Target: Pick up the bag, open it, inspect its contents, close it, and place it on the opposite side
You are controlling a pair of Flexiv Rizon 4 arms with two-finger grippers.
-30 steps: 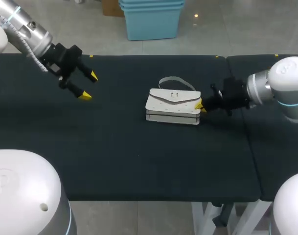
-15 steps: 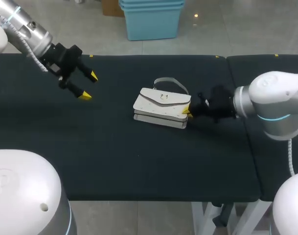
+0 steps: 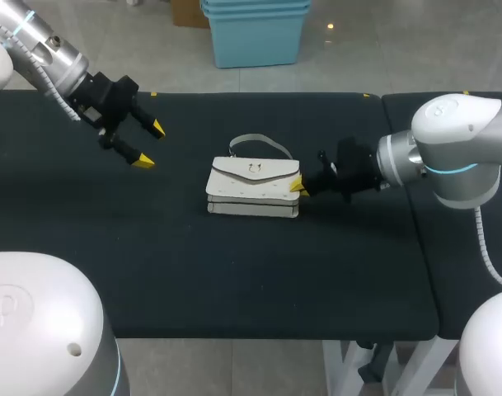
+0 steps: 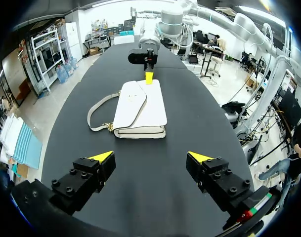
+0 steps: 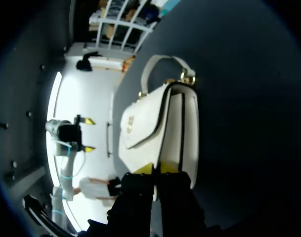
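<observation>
The white bag (image 3: 252, 188) lay near the middle of the tabletop (image 3: 234, 276), the right gripper (image 3: 296, 186) pinching the bag's end between its tips and the left gripper (image 3: 149, 145) spread wide well apart, so the bag risked skidding rather than lifting.

bag (image 3: 252, 188) slid left, right gripper (image 3: 297, 187) advanced behind it

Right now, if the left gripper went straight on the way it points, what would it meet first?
Probably the table, well short of the white bag lying ahead of the left gripper.
</observation>
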